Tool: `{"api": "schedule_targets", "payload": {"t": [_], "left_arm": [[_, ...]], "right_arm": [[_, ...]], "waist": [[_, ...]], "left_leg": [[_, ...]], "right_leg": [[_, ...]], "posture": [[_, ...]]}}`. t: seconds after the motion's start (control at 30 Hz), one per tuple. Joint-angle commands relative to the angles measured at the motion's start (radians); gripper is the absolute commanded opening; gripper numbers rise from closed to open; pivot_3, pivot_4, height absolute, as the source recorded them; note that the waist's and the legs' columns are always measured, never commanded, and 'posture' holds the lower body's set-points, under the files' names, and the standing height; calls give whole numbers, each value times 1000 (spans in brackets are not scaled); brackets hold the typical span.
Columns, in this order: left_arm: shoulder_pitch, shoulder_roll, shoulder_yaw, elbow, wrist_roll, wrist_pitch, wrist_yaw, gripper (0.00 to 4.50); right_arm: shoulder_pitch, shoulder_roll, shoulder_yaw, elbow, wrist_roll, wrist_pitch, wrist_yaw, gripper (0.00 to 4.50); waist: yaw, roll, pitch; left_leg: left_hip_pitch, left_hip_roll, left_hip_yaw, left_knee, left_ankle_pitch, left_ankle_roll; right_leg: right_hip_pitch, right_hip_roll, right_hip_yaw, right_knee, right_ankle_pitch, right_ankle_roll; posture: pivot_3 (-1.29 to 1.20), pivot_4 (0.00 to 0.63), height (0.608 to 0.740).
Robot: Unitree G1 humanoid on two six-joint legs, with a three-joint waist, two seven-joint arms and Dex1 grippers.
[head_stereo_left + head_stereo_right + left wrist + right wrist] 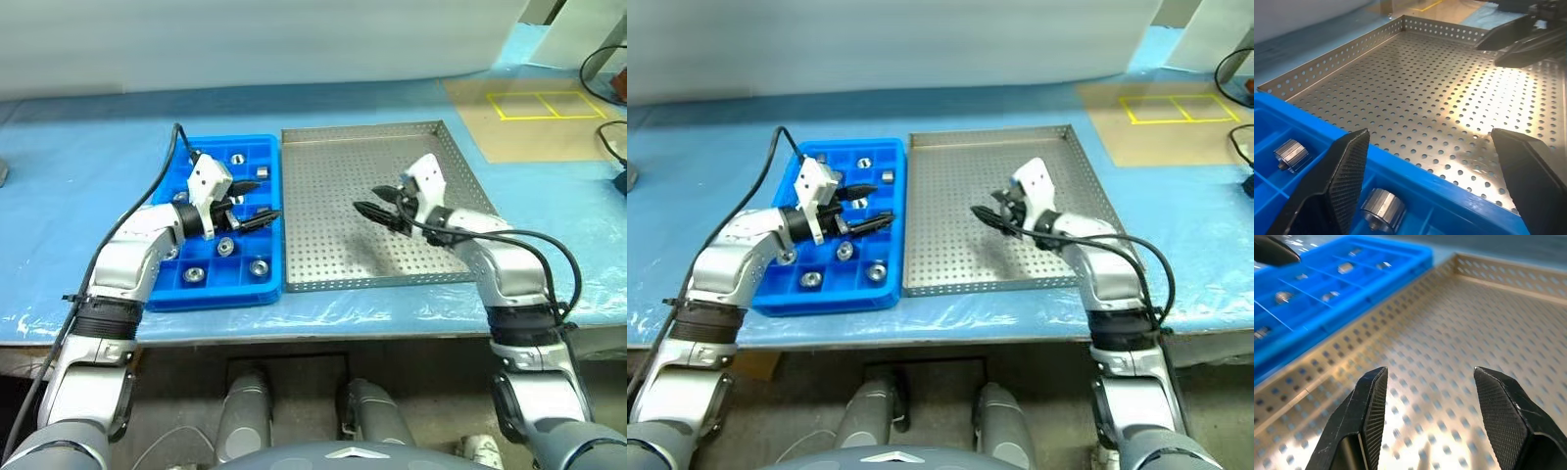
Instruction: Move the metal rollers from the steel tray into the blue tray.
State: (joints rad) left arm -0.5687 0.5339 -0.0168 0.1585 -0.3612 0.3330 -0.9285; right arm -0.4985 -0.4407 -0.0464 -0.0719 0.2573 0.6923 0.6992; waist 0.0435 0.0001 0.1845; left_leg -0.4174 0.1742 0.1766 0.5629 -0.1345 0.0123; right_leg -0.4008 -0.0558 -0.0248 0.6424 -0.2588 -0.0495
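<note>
The blue tray [167, 284] lies on the left, with several metal rollers [259, 266] in its compartments. Touching its right side is the steel tray [333, 250], whose perforated floor shows bare. My left gripper [265, 203] hovers open over the blue tray's right half, pointing toward the steel tray, with nothing between its fingers [1347, 171]. Two rollers [1382, 208] sit just below it. My right gripper [364, 201] hangs open and empty over the middle of the steel tray [1459, 333], pointing toward the blue tray [1352, 279].
Both trays rest on a table covered in blue plastic sheet [88, 157]. A brown board with yellow tape squares [544, 105] lies at the back right. Black cables [605, 69] run along the right edge. The table's front edge is close below the trays.
</note>
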Motion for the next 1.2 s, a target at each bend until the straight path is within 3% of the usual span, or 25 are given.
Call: {"api": "schedule_targets", "payload": {"t": [0.03,0.23,0.43,0.9,1.2], "left_arm": [[-51,-22,-1,54,36,-69,8,4247],[-88,-85,17,139,72,-127,79,4247],[-63,-138,21,93,49,-101,111,4247],[43,-86,70,-47,29,-50,141,4247],[25,-126,81,-65,19,-33,201,4247]], "right_arm": [[24,-14,-52,-97,33,21,-42,2858],[41,8,-48,-130,50,35,-96,2858],[25,15,1,-115,49,26,-95,2858],[-6,-14,10,-99,88,28,-69,2858],[-100,-9,27,7,70,-21,-69,2858]], "waist": [[-9,0,0],[-17,0,0],[-16,0,0],[-4,0,0],[1,0,0]], "left_leg": [[0,0,0,1,0,1],[1,1,1,3,-1,3],[1,1,1,5,-3,7],[1,1,1,5,-4,7],[1,1,1,6,-4,7]], "right_leg": [[0,0,0,0,-1,-2],[2,0,0,0,-1,-4],[3,-1,0,0,-1,-4],[3,-1,0,0,-1,-4],[4,-1,0,0,-1,-4]], "posture": [[-226,150,740],[-232,150,740],[-200,150,740],[-142,150,740],[-116,150,740]]}}
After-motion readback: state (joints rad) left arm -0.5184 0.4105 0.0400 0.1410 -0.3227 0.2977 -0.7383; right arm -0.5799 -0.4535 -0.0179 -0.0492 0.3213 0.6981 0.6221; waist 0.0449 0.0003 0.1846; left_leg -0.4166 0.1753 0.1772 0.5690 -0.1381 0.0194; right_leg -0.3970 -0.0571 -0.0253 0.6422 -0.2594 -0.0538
